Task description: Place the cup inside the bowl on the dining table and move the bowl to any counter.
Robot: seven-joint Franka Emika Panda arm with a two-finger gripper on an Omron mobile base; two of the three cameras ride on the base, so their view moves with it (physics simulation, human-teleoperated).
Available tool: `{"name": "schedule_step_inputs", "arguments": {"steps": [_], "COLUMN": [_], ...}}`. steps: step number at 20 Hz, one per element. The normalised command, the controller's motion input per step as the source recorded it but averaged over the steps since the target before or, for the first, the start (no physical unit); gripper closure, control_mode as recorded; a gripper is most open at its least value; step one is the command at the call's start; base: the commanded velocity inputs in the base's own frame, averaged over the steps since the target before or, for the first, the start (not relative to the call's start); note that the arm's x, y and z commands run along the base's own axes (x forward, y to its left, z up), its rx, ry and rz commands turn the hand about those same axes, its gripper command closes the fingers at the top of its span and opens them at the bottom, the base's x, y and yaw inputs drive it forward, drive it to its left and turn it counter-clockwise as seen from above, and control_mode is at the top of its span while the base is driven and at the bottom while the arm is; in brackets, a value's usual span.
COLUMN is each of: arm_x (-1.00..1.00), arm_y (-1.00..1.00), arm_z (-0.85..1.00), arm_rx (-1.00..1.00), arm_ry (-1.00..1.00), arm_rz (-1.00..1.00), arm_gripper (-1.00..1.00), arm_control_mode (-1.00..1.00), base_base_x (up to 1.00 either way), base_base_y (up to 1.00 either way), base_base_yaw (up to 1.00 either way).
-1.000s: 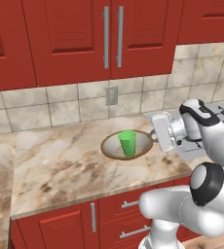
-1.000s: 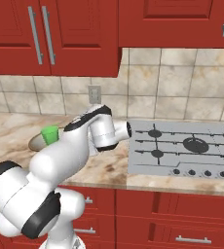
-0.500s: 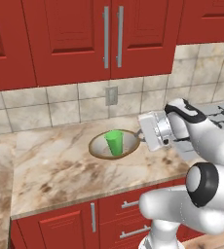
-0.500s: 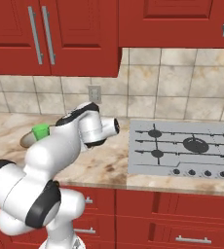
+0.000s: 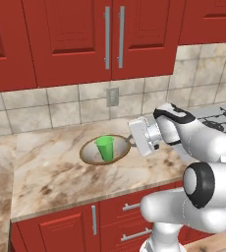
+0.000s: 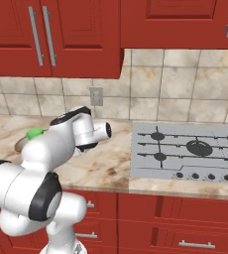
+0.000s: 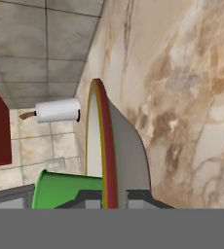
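Note:
The wide shallow bowl [image 5: 93, 156] with its brown-gold rim is low over the marble counter [image 5: 51, 177], below the wall outlet. Inside it the bright green cup [image 5: 104, 147] stands upright. My gripper [image 5: 129, 141] reaches in from the right and is shut on the bowl's right rim. In the hand view the bowl's rim [image 7: 105, 141] runs up between the two fingertips [image 7: 87, 197], with the cup [image 7: 65, 189] to its left. In the right base view the cup [image 6: 35, 133] and a bit of the bowl [image 6: 21, 144] peek out behind my arm. Whether the bowl touches the counter I cannot tell.
Red wall cabinets [image 5: 85, 39] hang over the counter, with beige tiles and an outlet [image 5: 112, 96] behind it. A gas hob [image 6: 185, 154] lies to the right. A paper towel roll [image 7: 58, 110] stands on the counter. Red drawers [image 5: 93, 219] sit below the counter's front edge.
The gripper has carried the bowl, with the cup in it, leftward over the counter. The grip on the rim has stayed the same.

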Motion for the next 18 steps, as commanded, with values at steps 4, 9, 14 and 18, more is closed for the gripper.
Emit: {"name": "schedule_step_inputs", "arguments": {"steps": [4, 9, 14, 18], "arm_x": [0.06, 0.09, 0.13, 0.15], "arm_y": [0.22, 0.17, 0.14, 0.13], "arm_z": [-0.29, -0.15, -0.13, -0.17], "arm_rx": [0.0, 0.0, 0.0, 0.0], "arm_ry": [0.0, 0.0, 0.0, 0.0], "arm_rz": [0.02, 0.02, 0.01, 0.0], "arm_gripper": [1.0, 1.0, 1.0, 1.0], "arm_control_mode": [-1.0, -1.0, -1.0, -1.0], "base_base_x": [0.0, 0.0, 0.0, 0.0], "base_base_y": [0.0, 0.0, 0.0, 0.0], "base_base_yaw": [0.0, 0.0, 0.0, 0.0]}}
